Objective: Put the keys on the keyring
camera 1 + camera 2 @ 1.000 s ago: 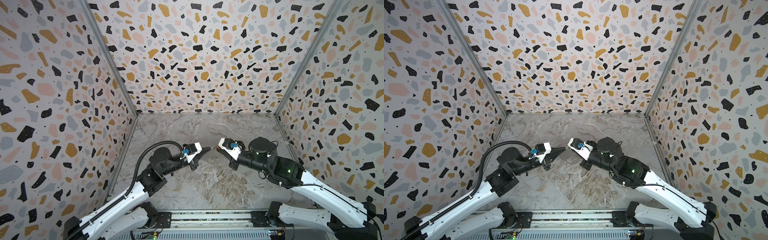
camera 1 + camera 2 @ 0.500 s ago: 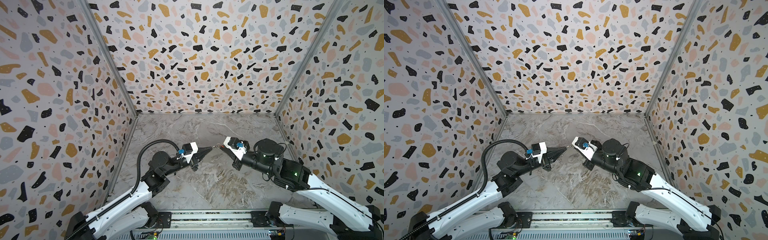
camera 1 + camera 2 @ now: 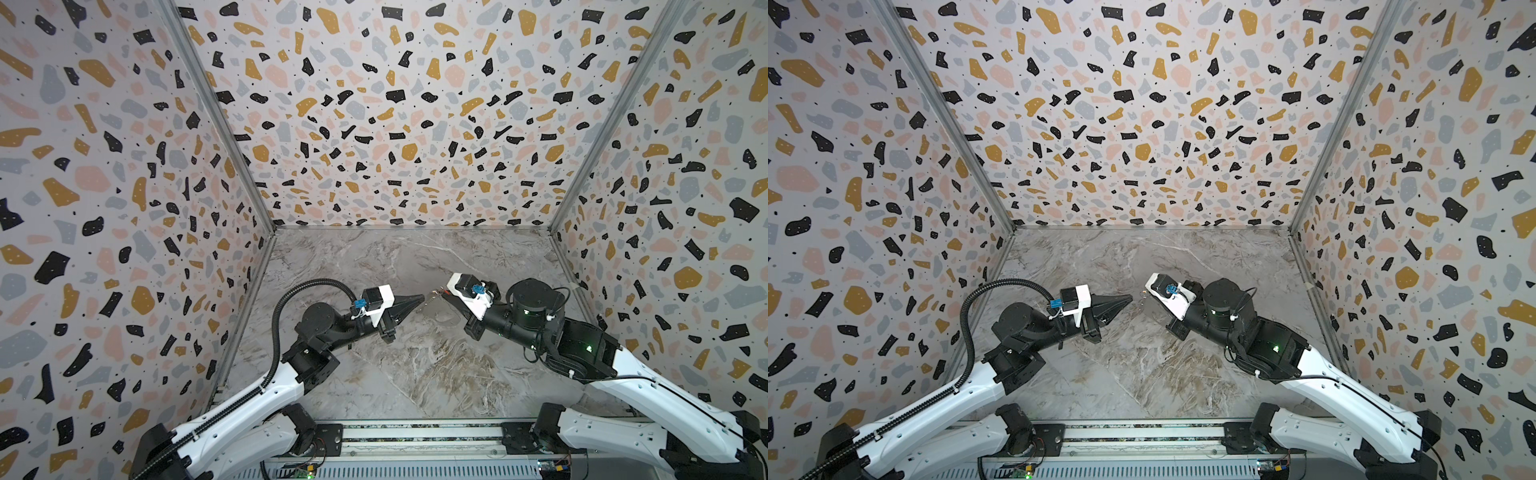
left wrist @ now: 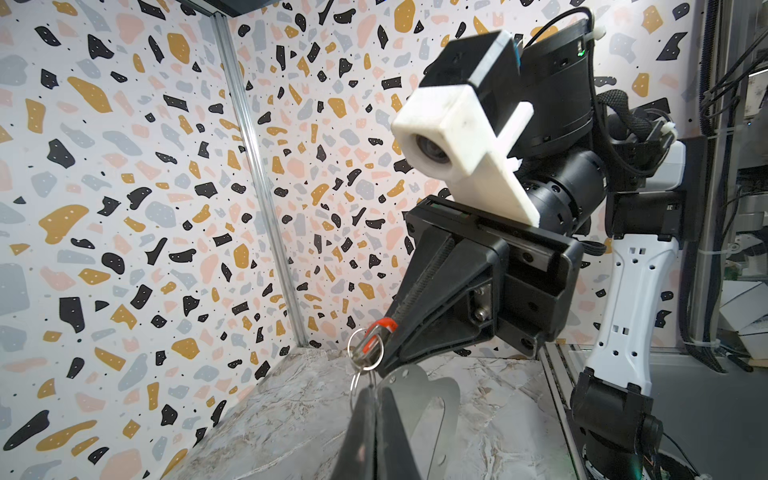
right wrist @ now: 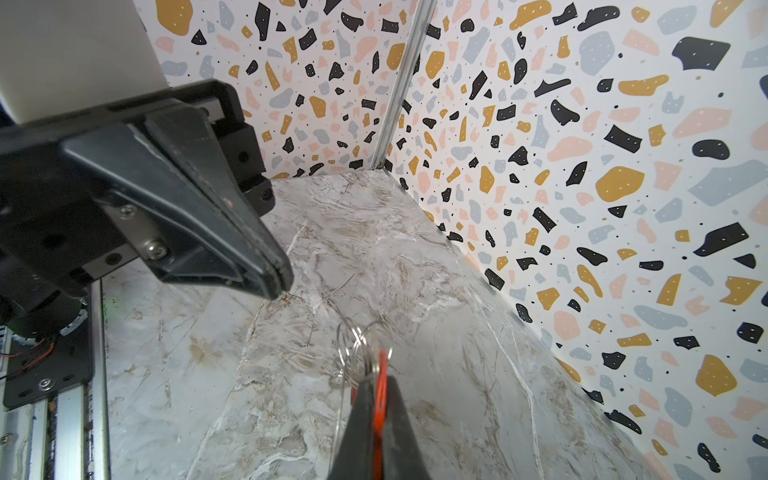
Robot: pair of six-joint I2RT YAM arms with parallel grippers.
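Here, right gripper (image 4: 392, 332) pinching keys (image 5: 360, 353) by red tag (image 4: 384, 323), left gripper (image 5: 276, 286) closed

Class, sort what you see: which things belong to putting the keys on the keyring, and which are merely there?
Belong to the job:
keys, pinched in the right hand
keyring
left hand, shut

Merely there:
table
walls
front rail

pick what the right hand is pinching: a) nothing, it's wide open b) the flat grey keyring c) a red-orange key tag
c: in the right wrist view the right hand is shut on the red-orange key tag, with small split rings hanging just past its tip.
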